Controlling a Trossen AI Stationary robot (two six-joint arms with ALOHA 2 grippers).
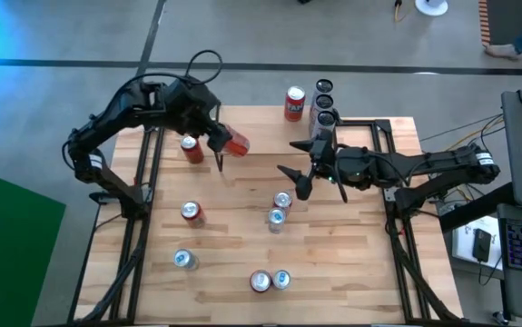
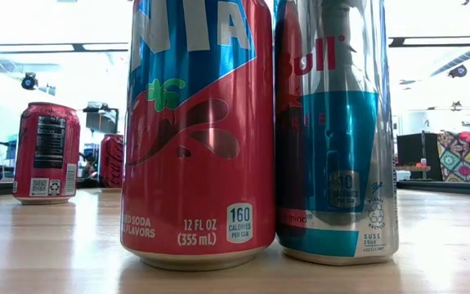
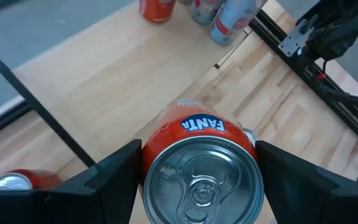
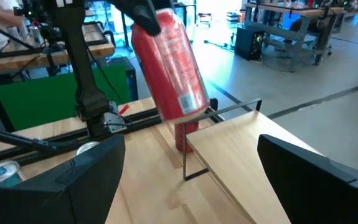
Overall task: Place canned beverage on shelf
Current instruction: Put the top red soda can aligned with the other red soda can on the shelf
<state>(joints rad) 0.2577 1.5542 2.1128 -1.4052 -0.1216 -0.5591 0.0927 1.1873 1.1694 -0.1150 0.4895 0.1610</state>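
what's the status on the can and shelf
Left gripper shut on red can, tilted, raised above shelf end. Right gripper open, waiting mid-table. Three cans at shelf's far end.

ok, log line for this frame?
left gripper: shut on Fanta can, tilted above shelf | right gripper: open, empty, waiting beside shelf | step: can not yet placed
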